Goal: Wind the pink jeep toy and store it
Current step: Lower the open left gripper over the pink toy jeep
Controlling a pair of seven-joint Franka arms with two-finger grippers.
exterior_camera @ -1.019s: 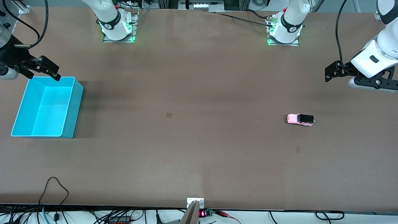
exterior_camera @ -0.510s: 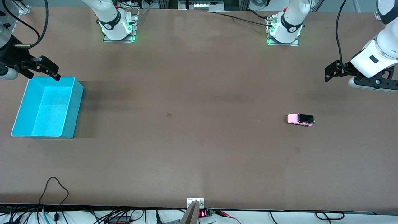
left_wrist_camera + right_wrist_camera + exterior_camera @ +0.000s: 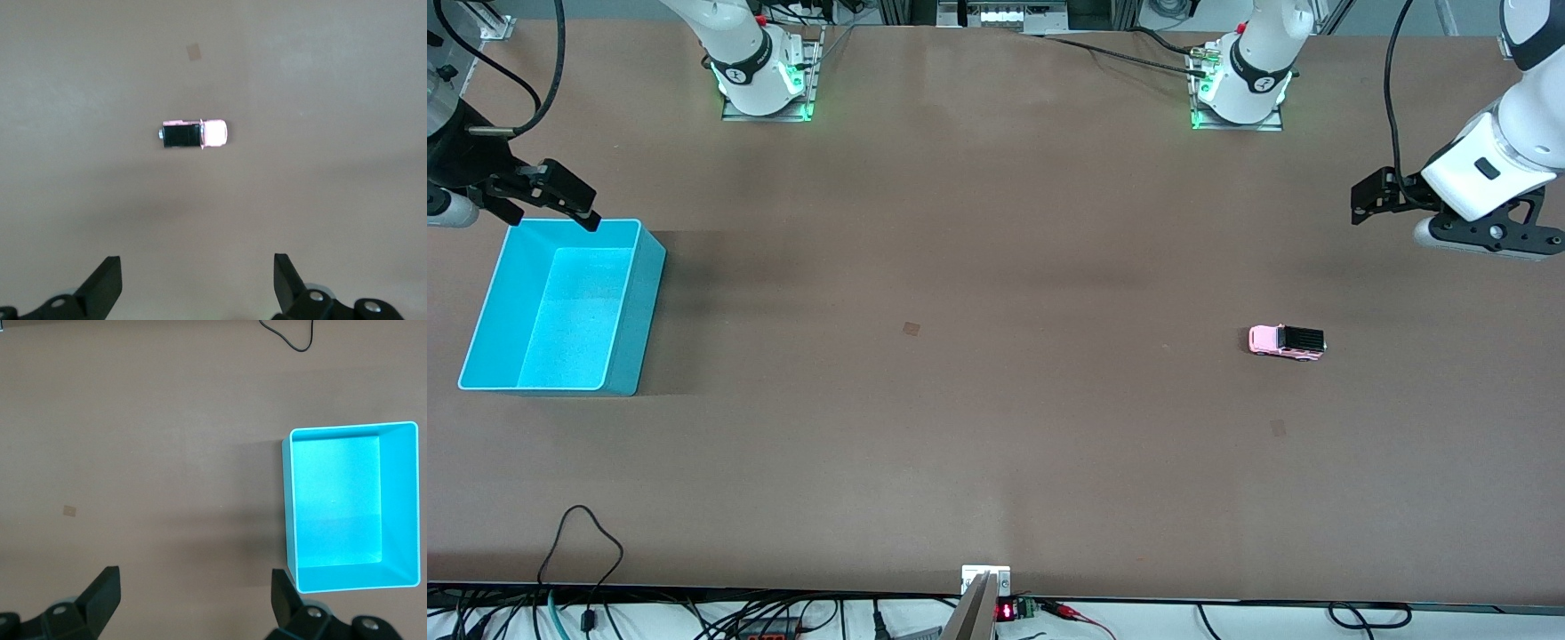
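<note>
I see the jeep (image 3: 1286,341) alone on the tabletop (image 3: 996,373), toward the left arm's end. My left tool (image 3: 198,285) hangs spread above it. My right tool (image 3: 195,600) waits spread beside the bin (image 3: 624,302).

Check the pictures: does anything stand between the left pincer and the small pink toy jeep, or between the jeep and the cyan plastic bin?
Nothing visible does. The open left pincer hangs above the brown table; only bare tabletop separates it from the small pink toy jeep, and the jeep from the cyan plastic bin.
</note>
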